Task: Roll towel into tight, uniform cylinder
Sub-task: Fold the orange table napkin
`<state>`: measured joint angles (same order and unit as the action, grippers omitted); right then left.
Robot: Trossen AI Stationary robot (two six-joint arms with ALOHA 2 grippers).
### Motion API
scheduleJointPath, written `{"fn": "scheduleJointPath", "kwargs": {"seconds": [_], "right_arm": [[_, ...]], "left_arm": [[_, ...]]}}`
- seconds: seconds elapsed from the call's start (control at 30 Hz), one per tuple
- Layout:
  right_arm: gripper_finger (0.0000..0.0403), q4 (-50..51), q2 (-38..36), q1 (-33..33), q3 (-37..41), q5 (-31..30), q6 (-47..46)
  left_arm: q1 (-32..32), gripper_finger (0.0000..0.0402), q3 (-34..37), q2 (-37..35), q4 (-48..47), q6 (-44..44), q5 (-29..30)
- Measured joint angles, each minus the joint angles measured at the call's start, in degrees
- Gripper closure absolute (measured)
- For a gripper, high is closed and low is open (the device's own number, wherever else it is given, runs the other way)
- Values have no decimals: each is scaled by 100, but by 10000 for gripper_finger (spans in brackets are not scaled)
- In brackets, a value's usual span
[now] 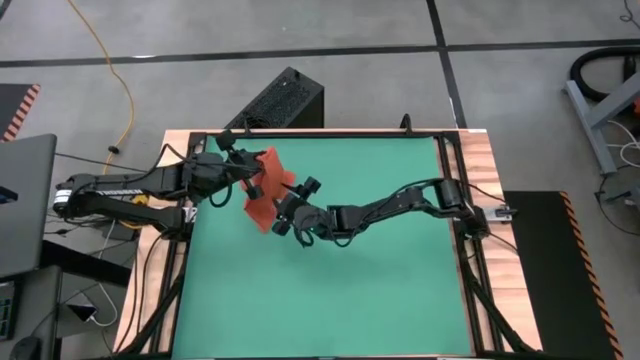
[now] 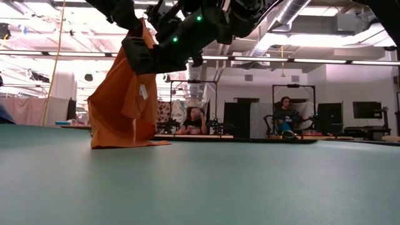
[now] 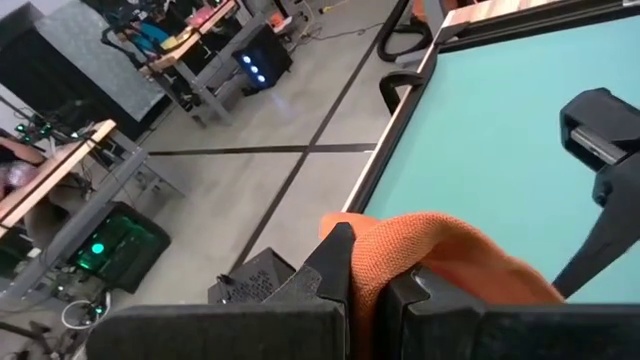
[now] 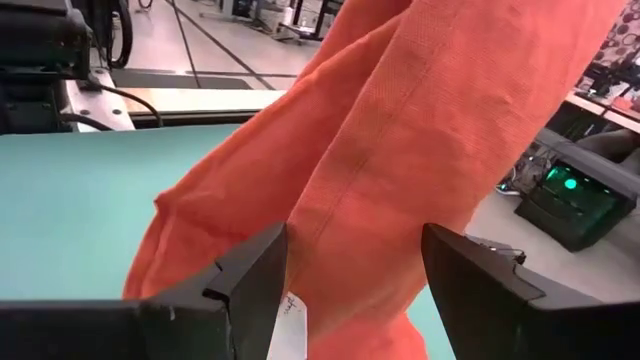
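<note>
The orange-red towel hangs bunched from my left gripper over the far left part of the green mat. In the low view the towel drapes down, with a small white tag on it. My left gripper is shut on the towel. My right gripper is open just right of the towel. In its wrist view its two fingers stand on either side of the hanging towel, with the tag low between them. My left gripper pinches a bunched fold at the towel's upper end between its two fingers. The towel hangs slack below the gripper, and its lower end rests on the mat. Whether my right gripper touches the towel, I cannot tell.
The mat lies inside a wooden table frame. A black box stands on the floor beyond the far edge. The mat's right and near parts are bare. People sit at desks in the room behind.
</note>
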<state>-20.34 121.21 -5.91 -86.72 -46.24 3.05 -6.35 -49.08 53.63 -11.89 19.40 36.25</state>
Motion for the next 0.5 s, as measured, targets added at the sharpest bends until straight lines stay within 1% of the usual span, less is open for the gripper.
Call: {"fn": "scheduleJointPath", "kwargs": {"seconds": [0.23, 0.4, 0.5], "right_arm": [[148, -135, 0, -44, 0, -3, 20], [148, -145, -2, -44, 0, -13, -2], [148, -163, -2, -32, 0, -19, -5]], "left_arm": [[0, 401, 0, 0, 26, -170, 0], [0, 401, 0, 0, 325, -233, -8], [0, 401, 0, 0, 407, -399, -143]]}}
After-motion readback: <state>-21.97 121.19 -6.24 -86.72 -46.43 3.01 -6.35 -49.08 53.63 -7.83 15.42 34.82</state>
